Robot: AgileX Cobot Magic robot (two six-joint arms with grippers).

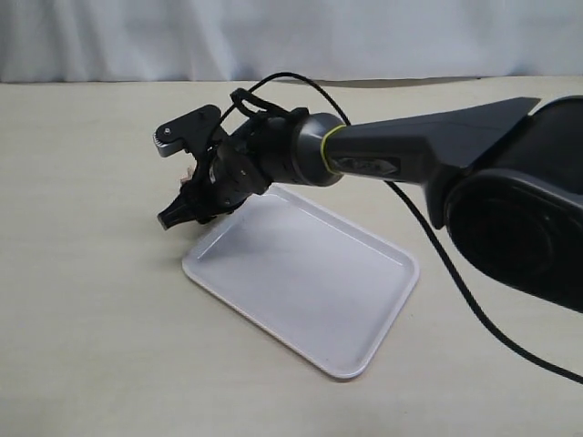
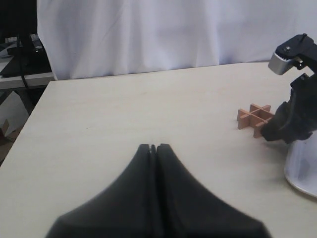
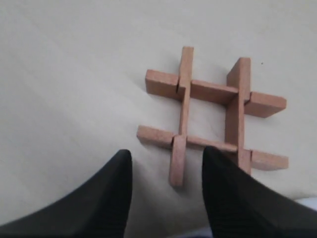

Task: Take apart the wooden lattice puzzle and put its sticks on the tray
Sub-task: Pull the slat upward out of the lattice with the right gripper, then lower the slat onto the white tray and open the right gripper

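The wooden lattice puzzle [image 3: 213, 92] lies assembled on the table, a reddish-brown hash of four crossed sticks. My right gripper [image 3: 168, 153] hovers open just over its near edge. The end of one stick [image 3: 177, 166] lies between the two black fingers, touching neither. From the left wrist view the puzzle [image 2: 254, 115] sits beside the right gripper [image 2: 277, 131]. The white tray [image 1: 301, 273] is bare and lies just right of the right gripper [image 1: 178, 214], which hides the puzzle in the exterior view. My left gripper [image 2: 153, 147] is shut on nothing, well away over bare table.
The right arm [image 1: 410, 159] stretches from the right across the tray's far corner, its black cable [image 1: 455, 273] trailing over the table. A white curtain [image 1: 291, 36] hangs behind the table. A tray corner [image 2: 302, 163] shows beside the puzzle.
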